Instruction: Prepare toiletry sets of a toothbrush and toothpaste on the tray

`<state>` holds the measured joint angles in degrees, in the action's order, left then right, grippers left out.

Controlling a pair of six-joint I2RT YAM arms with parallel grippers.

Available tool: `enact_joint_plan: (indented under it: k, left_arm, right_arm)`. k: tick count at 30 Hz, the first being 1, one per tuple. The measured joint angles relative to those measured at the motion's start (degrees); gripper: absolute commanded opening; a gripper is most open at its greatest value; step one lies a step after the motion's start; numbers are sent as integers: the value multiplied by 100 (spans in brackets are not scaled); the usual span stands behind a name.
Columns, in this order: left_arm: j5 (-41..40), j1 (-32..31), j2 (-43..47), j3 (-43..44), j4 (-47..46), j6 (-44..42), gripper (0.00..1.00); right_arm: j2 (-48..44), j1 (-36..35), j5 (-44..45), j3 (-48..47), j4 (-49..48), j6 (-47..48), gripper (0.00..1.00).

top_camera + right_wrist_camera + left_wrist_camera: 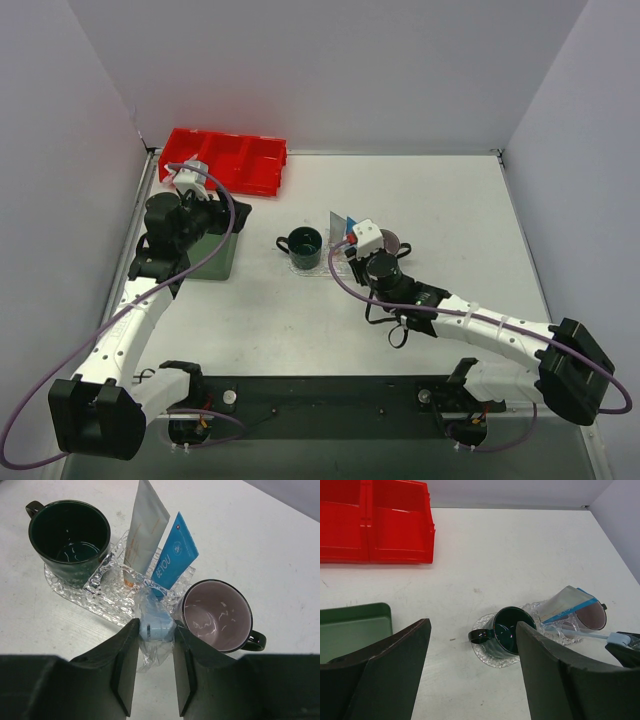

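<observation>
A clear bumpy tray (75, 592) lies mid-table, also visible in the top view (335, 265). On it, two toothpaste tubes lean with their cap ends down: a white-grey one (145, 525) and a blue one (175, 555). My right gripper (156, 628) is opening around the pale-blue end of a plastic-wrapped toothbrush (157, 620) at the tray's near edge. In the left wrist view its thin stick (585, 633) reaches over the tray. My left gripper (472, 680) hangs open and empty, away to the left (225, 215).
A dark green mug (70, 535) stands on the tray's left end. A mug with a pink inside (217, 615) stands at its right end. A red bin (225, 160) sits at the back left. A dark green square tray (215, 255) lies below the left gripper.
</observation>
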<state>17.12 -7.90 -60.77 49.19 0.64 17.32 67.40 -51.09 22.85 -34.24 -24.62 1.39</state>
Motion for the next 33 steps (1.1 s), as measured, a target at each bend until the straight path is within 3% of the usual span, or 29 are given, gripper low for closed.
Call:
enact_joint_plan:
  k: [6, 14, 15, 23, 27, 33]
  left_arm:
    - [-2, 0, 0, 0, 2, -2, 79]
    - [-240, 0, 13, 0, 181, -212, 79]
    - [-273, 0, 22, 0, 214, -245, 79]
    - [-728, 59, 153, 153, 739, -977, 84]
    - [-940, 527, 354, 212, 977, -1493, 84]
    - [-723, 1512, -79, 426, 994, -1650, 84]
  right_arm:
    - [-4, -109, 138, 0, 98, 52, 57]
    - [-229, -114, 155, 0, 286, 7, 67]
    - [-280, -114, 127, -2, 310, -4, 73]
    - [-597, -13, -398, -258, 769, -234, 75]
    - [-879, 201, -750, -595, 1176, -459, 75]
    - [-1263, 723, -1504, -1200, 1886, -752, 75]
